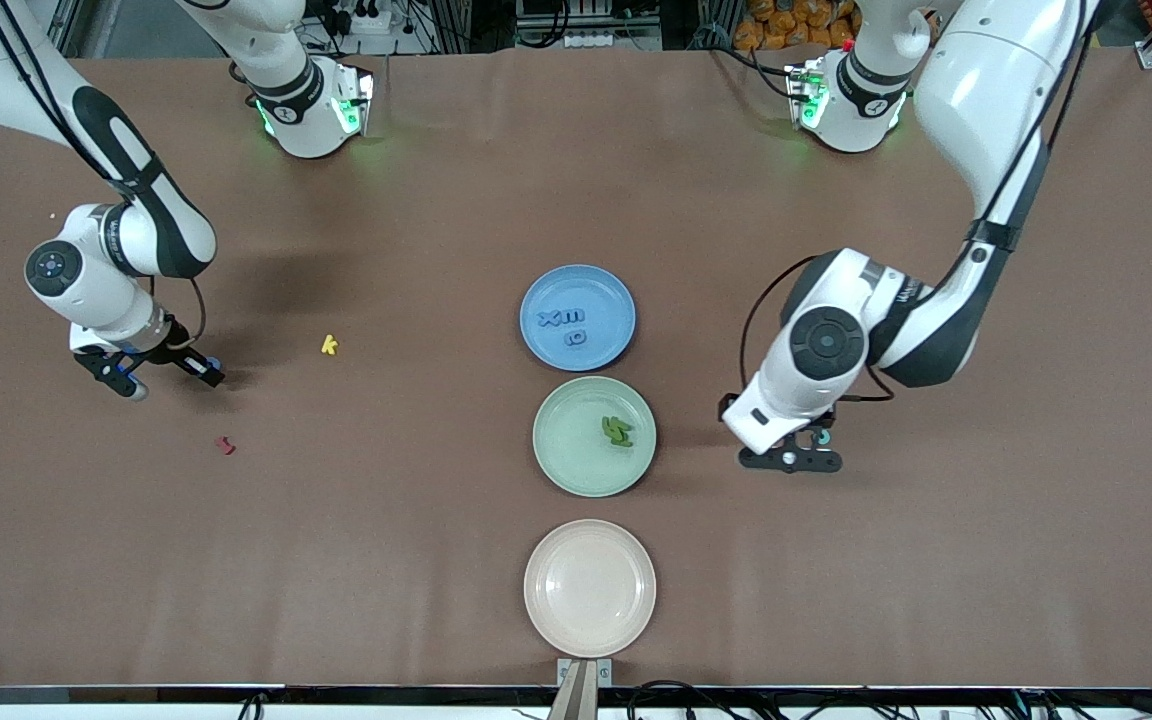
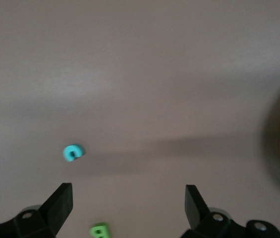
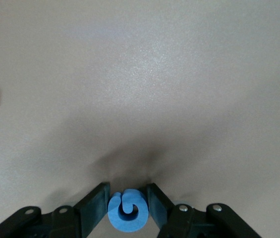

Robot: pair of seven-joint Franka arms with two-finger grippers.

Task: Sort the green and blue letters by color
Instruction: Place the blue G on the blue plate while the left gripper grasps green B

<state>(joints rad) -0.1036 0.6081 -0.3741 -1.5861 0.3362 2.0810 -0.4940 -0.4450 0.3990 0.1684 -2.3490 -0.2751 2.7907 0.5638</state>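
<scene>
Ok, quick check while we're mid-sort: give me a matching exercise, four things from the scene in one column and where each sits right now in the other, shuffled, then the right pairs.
Things:
1. blue X
2. green letters
3. yellow letter k
4. blue curled letter

Places or states:
A. bare on the table, toward the right arm's end
B. clamped between the right gripper's fingers
C. on the blue plate
D. on the green plate

Pairs: 1-C, 2-D, 3-A, 4-B
</scene>
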